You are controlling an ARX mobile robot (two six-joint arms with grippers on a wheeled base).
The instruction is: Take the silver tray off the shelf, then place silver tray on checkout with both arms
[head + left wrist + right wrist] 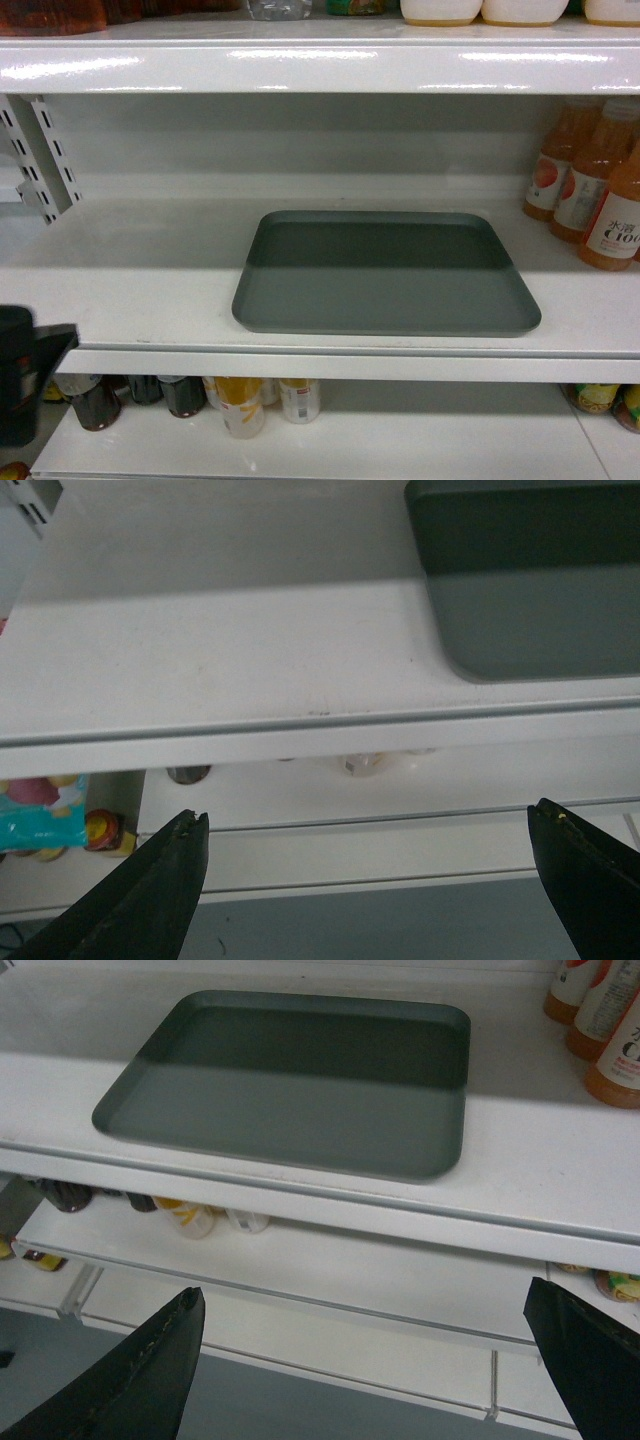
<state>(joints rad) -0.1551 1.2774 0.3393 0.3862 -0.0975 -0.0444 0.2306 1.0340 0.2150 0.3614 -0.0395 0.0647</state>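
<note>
Two grippers, both sitting wide open and holding nothing — the left gripper is hanging below the front lip of the shelf, its black fingers spread far apart at the bottom corners of its wrist view, and the right gripper is doing the same thing in its own view, fingers splayed out with only the lower shelf boards showing between them. Neither one is touching anything. The silver tray is lying flat on the middle shelf board, a bit right of centre in the head view, its near edge close to the front lip, its back half sitting in shadow. It's looking more dark grey-green than silver, honestly. Orange juice bottles are standing at the right end of the same board, near the tray but apart from it. Smaller bottles and jars are showing on the board underneath, and some containers are lined up on the board above. In the head view a dark bit of the left arm is poking in at the lower left edge — well apart from the tray.
</note>
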